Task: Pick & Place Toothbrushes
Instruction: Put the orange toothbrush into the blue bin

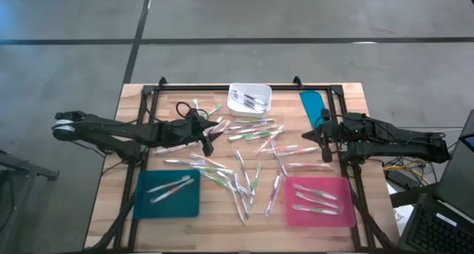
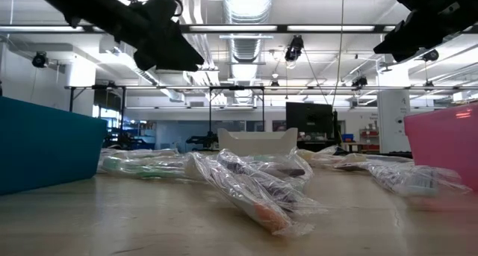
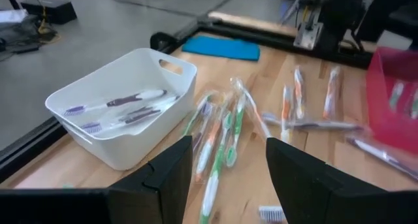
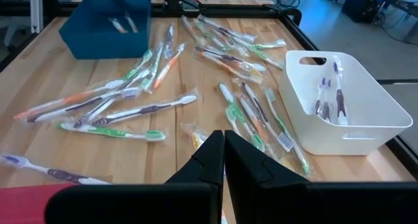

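Many wrapped toothbrushes (image 1: 252, 158) lie scattered on the wooden table between the arms. A few more lie in the white bin (image 1: 249, 97), the teal tray (image 1: 167, 193) and the pink tray (image 1: 318, 202). My left gripper (image 1: 209, 141) hangs open above the left edge of the pile. In its wrist view, a bunch of green and orange toothbrushes (image 3: 219, 136) shows on the table beyond its open fingers (image 3: 228, 175). My right gripper (image 1: 323, 138) is shut with nothing in it, raised over the pile's right side (image 4: 224, 152).
A flat teal piece (image 1: 313, 104) lies at the far right beside the white bin (image 3: 117, 113). A dark frame (image 1: 222, 87) runs along the table's far edge and sides. Bare wood shows along the near edge between the two trays.
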Controlling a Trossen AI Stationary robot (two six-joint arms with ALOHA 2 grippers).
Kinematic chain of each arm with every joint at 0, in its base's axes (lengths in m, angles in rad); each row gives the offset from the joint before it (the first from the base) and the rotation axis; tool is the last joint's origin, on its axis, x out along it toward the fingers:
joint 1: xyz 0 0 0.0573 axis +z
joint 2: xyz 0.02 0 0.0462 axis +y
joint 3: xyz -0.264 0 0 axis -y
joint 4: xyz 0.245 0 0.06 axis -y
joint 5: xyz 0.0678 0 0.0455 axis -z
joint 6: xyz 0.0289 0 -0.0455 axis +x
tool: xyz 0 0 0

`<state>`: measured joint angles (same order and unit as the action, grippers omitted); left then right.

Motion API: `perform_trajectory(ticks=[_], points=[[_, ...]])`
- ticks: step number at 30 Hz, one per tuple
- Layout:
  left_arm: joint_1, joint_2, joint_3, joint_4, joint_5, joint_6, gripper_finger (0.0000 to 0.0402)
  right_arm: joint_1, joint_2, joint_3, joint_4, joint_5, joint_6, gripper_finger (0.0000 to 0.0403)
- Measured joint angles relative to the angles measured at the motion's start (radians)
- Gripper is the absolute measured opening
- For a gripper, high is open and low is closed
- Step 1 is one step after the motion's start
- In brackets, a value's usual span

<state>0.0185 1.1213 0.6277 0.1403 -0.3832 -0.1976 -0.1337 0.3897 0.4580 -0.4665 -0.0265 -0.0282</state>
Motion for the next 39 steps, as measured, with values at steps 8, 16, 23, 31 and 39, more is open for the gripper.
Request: perform_trajectory(ticks=[8, 16, 23, 31, 39], points=[[0.0, 0.0, 0.189, -0.388, -0.017, -0.05, 0.02, 0.0, 0.0, 0.0, 0.0, 0.0, 0.001, 0.0008], [0.011, 0.001, 0.27, -0.526, -0.1, -0.146, 0.0199, 0.0, 0.0, 0.0, 0.0, 0.0, -0.001, 0.0008], [0.039, 0.001, 0.285, -0.542, -0.011, -0.153, 0.0199, 0.0, 0.0, 0.0, 0.0, 0.0, 0.001, 0.0008], [0.026, 0.071, 0.286, -0.545, 0.161, -0.062, 0.0199, 0.0, 0.0, 0.0, 0.0, 0.0, -0.001, 0.0008], [0.025, 0.251, 0.35, -0.653, 0.271, 0.062, 0.0199, 0.0, 0.0, 0.0, 0.0, 0.0, 0.001, 0.0008]])
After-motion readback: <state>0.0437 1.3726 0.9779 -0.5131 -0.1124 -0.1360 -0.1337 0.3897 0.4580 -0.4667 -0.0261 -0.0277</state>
